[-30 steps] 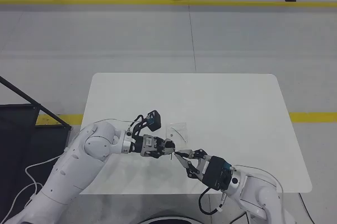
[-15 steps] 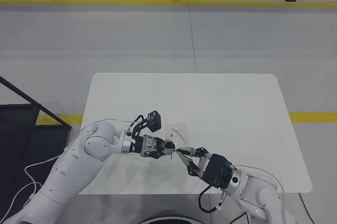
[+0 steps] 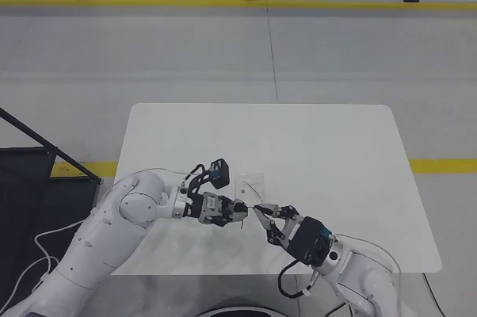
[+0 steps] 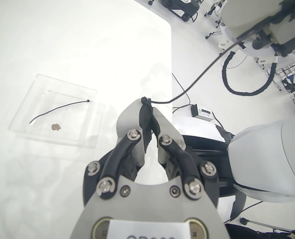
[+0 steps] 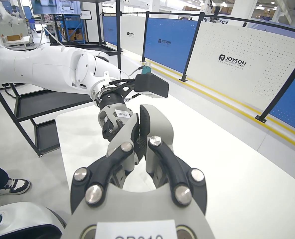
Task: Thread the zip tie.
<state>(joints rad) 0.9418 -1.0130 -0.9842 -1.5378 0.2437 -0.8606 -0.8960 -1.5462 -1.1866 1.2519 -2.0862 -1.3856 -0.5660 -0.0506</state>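
Change: over the last second the right gripper (image 3: 260, 209) had swung away from the robot's body and slightly away from the left gripper (image 3: 243, 210), which had hardly shifted. Their tips still nearly met above the tabletop (image 3: 341, 158).
Left fingers: pressed together (image 4: 130, 118), pinching the small square head of the black zip tie (image 4: 197, 78).
Right fingers: closed tight against each other (image 5: 160, 125). In the left wrist view the strap ran straight into them, so they appeared to grip its tail end.
Zip tie: held in the air between both grippers and off the tabletop, with its strap curving from the head across to the right gripper.
Meaning for the task: the slightly widened gap suggested the tail was still being lined up with the head. No closed loop was visible, so threading seemed not yet done. The next move would call for aiming the tip finely into the head's slot.
Nearby: a clear tray (image 4: 82, 123) lay on the tabletop just beyond the grippers, holding a second tie (image 4: 60, 106) and a small brown scrap (image 4: 55, 127).
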